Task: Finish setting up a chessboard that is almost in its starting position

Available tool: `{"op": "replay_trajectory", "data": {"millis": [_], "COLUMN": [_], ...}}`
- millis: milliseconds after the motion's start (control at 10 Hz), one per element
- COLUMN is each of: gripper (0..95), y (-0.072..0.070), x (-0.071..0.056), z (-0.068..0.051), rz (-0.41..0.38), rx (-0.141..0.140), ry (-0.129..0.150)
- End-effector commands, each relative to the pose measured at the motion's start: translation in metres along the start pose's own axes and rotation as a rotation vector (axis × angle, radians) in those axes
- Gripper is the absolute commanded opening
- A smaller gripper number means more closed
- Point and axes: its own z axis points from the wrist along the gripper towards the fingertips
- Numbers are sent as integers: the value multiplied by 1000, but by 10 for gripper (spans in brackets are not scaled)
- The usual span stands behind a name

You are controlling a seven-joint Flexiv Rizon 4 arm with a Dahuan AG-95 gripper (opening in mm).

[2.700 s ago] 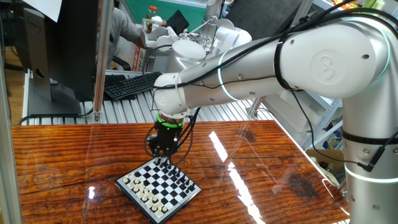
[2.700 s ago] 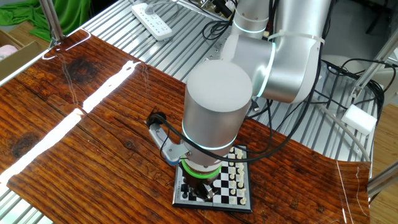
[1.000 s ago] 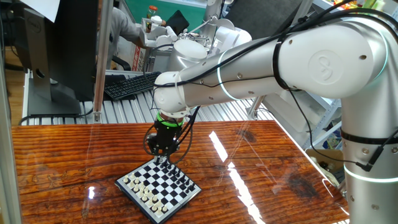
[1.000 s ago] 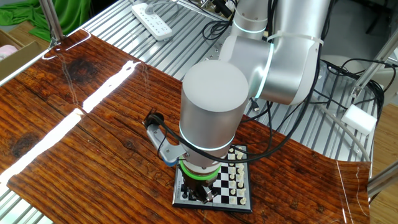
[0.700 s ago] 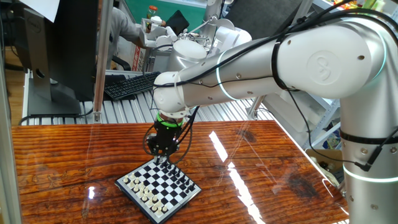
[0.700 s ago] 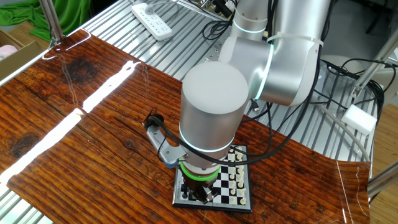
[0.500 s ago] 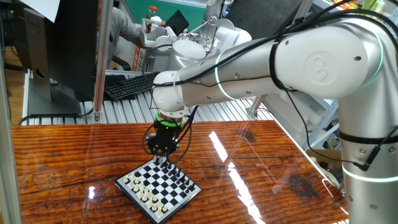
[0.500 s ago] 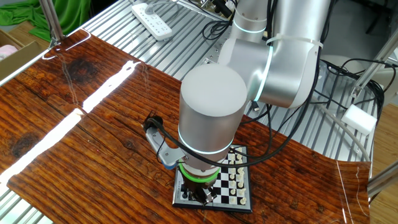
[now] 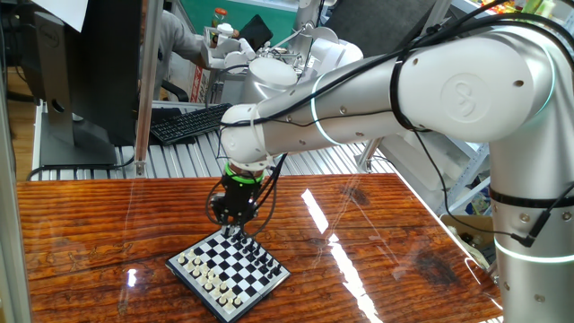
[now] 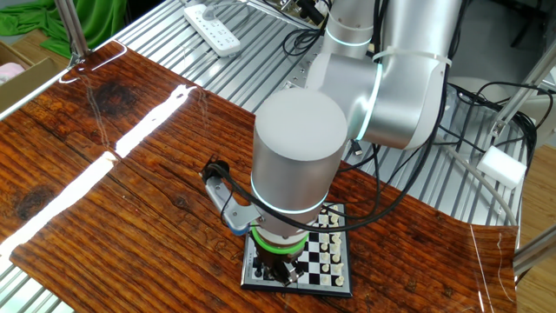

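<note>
**Pincer low over the dark side of the chessboard**

The silver robot arm (image 9: 386, 99) fills much of both views, reaching from its base at the right across the glossy wooden tabletop (image 9: 377, 242) and bending down toward the board. In the other fixed view its last thick round segment (image 10: 295, 152) blocks most of what lies under it. A green ring (image 9: 242, 177) marks the wrist above the black tool body.

The chessboard (image 9: 228, 270) lies flat on the tabletop near the front edge in one fixed view, turned so a corner faces the camera; in the other fixed view it sits at the bottom, partly hidden under the arm. White pieces (image 9: 204, 274) line the side nearer the camera's left, and black pieces (image 9: 262, 254) stand along the opposite side.

The pincer (image 9: 237, 230) points straight down over the far corner of the board, among the black pieces. Its jaws stand nearly together, with hardly a gap. Whether a piece is pinched between them is too small to tell.

Behind the tabletop, a black keyboard (image 9: 184, 121) rests on a ribbed metal surface, and a white power strip (image 10: 211, 29) lies on the same kind of surface in the other fixed view.
</note>
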Motion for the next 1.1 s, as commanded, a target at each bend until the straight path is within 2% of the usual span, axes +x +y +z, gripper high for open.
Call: {"op": "replay_trajectory", "data": {"millis": [100, 600, 1100], "gripper": [0, 0, 0], "y": [0, 0, 0], "x": [0, 0, 0], "z": [0, 0, 0], "rz": [0, 4, 8], "rx": [1, 16, 17], "ry": [-3, -8, -6]}}
